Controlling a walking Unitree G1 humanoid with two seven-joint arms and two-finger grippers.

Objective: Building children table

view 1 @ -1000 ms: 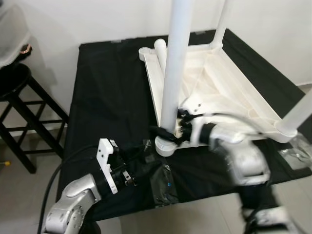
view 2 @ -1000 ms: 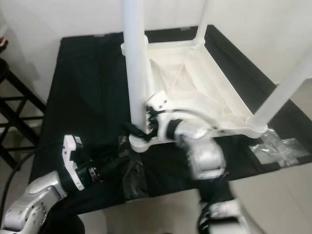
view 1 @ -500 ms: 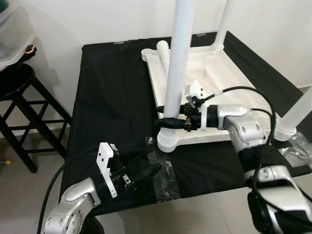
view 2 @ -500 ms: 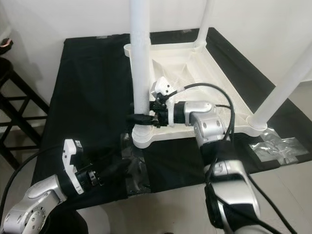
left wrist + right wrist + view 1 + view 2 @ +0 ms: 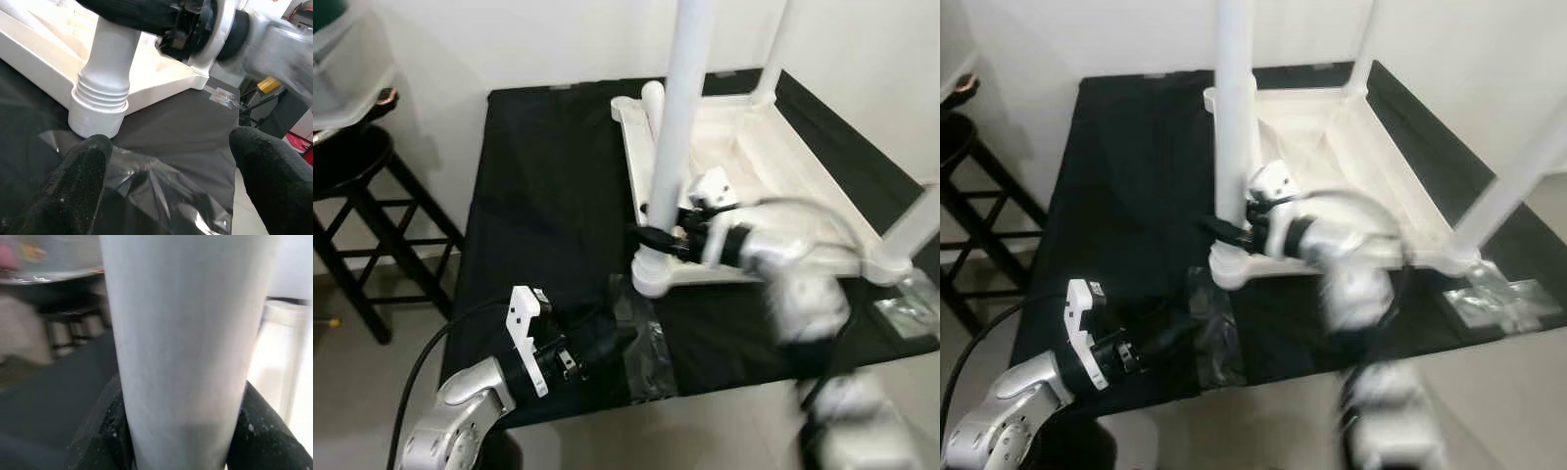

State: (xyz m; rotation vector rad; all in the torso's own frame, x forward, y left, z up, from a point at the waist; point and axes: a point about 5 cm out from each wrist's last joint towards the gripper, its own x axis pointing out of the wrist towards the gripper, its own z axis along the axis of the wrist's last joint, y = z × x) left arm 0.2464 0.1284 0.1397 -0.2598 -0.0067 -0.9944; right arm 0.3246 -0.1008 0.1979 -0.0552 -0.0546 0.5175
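With the right gripper [image 5: 651,238] clamped low on the leg [image 5: 677,127] at the table's [image 5: 803,186] seven-o'clock corner and the left gripper [image 5: 597,343] spread idle near the wrap [image 5: 644,338], turn squarely, keeping the leg upright.

The right arm [image 5: 803,284] is smeared by motion below the elbow, its lower part lost in blur. The tall table leg [image 5: 677,127] and a second leg [image 5: 773,49] behind it run off the top edge. A stool [image 5: 357,196] at left is cut by the frame. The right tool [image 5: 651,238] sits half hidden behind the leg, one finger [image 5: 100,431] barely showing either side. The plastic wrap [image 5: 161,191] on the worktop [image 5: 538,196] is too crumpled to read.
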